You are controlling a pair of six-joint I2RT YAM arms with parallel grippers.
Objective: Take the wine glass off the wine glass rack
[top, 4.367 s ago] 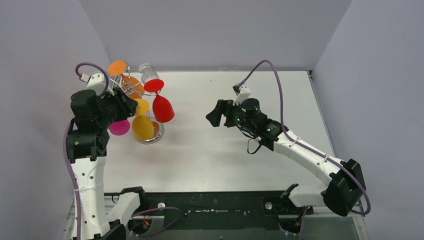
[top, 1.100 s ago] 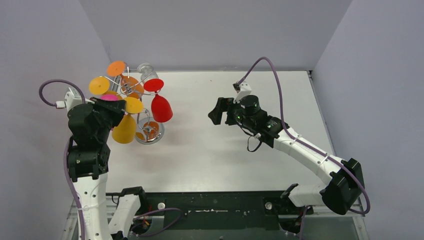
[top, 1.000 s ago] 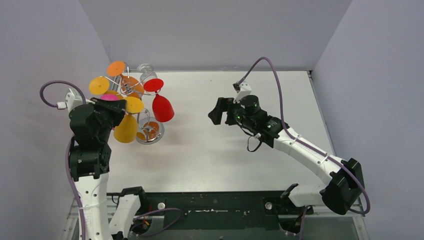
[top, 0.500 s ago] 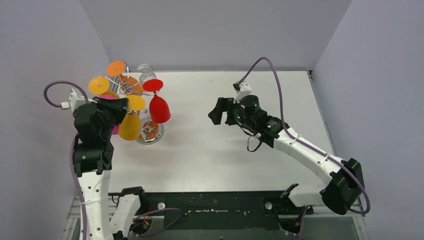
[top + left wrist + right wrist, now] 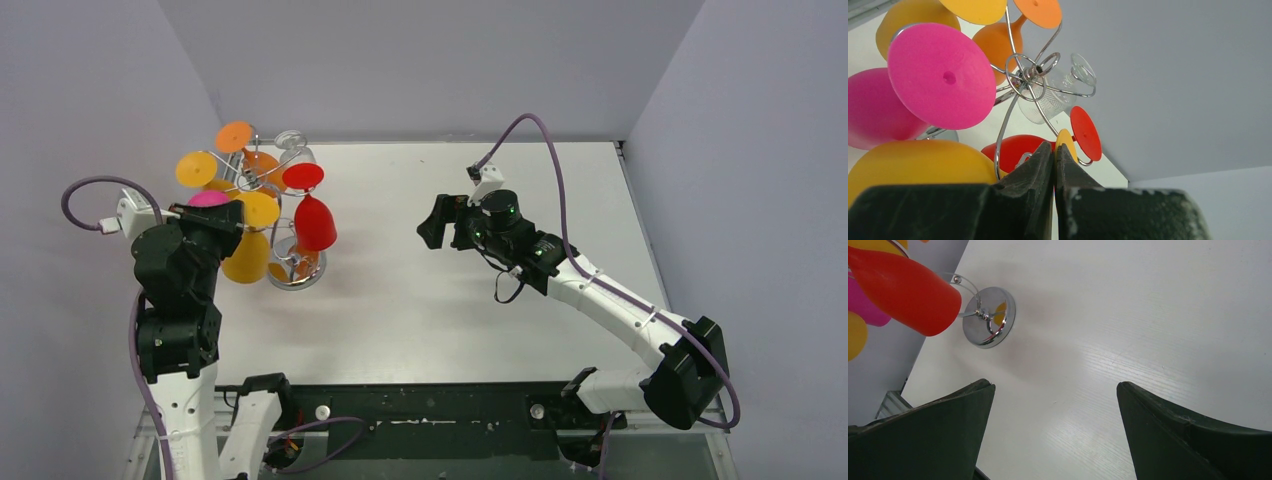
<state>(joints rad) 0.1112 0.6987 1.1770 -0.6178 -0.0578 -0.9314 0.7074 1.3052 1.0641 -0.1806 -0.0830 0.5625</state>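
The silver wine glass rack [image 5: 262,172] stands at the table's far left on its round shiny base [image 5: 988,316]. Several coloured glasses hang upside down from its scroll arms [image 5: 1028,75]. My left gripper [image 5: 232,212] is at the rack's left side, shut [image 5: 1054,147]. The thin foot [image 5: 1067,144] of the yellow wine glass [image 5: 245,258] sticks out edge-on from between its tips. That glass's bowl [image 5: 918,165] hangs low beside a wire arm. My right gripper [image 5: 428,222] hovers open over the table's middle, facing the rack, with nothing between its fingers [image 5: 1055,390].
On the rack also hang a red glass [image 5: 314,224], a pink glass [image 5: 940,75], orange glasses [image 5: 235,135] and a clear glass [image 5: 1048,97]. The left wall runs close behind the rack. The right arm's purple cable [image 5: 545,150] arches over the table.
My left arm has risen a little at the rack, where the yellow glass still hangs. The red glass has swung slightly. The right arm has held still.
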